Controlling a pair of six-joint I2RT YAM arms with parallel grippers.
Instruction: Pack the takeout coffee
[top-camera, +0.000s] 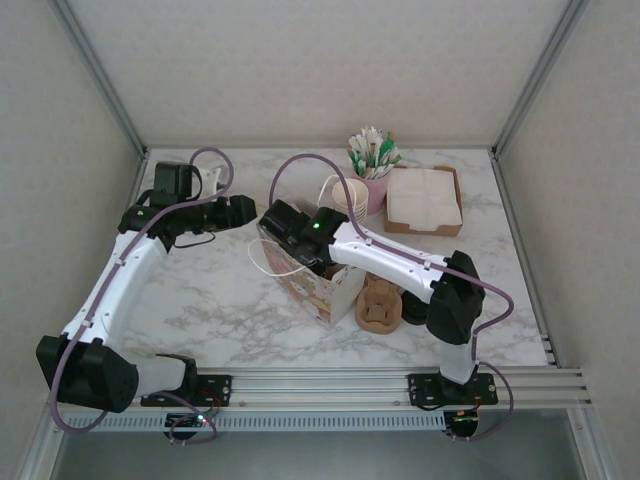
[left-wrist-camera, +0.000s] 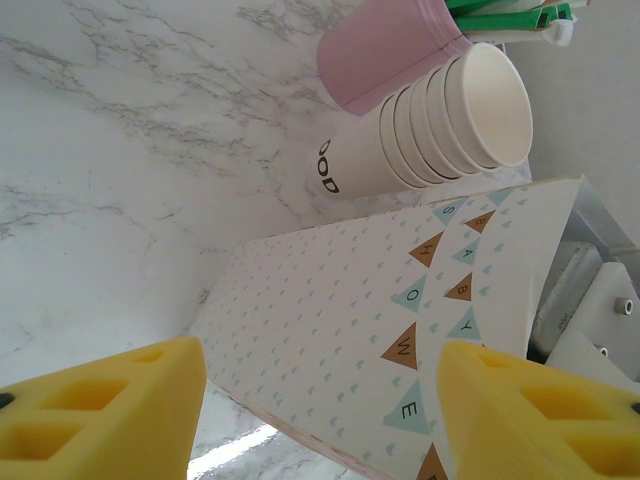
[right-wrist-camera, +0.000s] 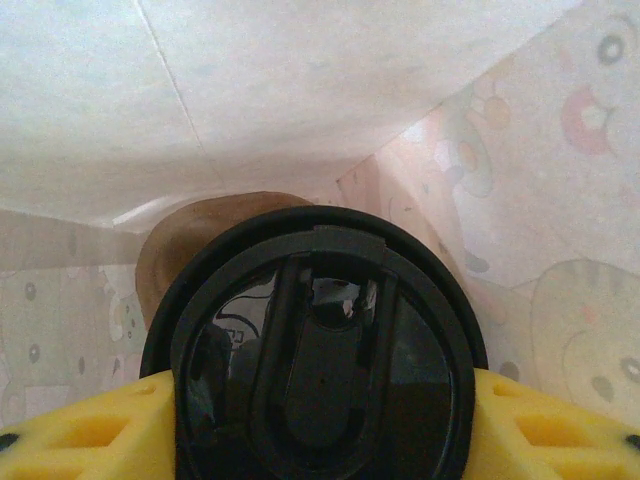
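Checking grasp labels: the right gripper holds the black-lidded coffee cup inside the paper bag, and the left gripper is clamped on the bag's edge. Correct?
No. The left gripper is open and holds nothing: the left wrist view shows its yellow fingers apart, the paper bag beyond them. The right gripper does hold the black-lidded coffee cup inside the bag.

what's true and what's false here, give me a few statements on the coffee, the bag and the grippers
1. The takeout coffee, with its black lid, sits between the right gripper's fingers inside the paper bag. True.
2. The left gripper grips a white cup. False: its jaws are open with nothing between them, facing the bag's side.
3. The pink cup of sticks lies tipped over. False: it stands upright beside the stack of white cups.
4. The pulp carrier lies on the table outside the bag, on its right. True.
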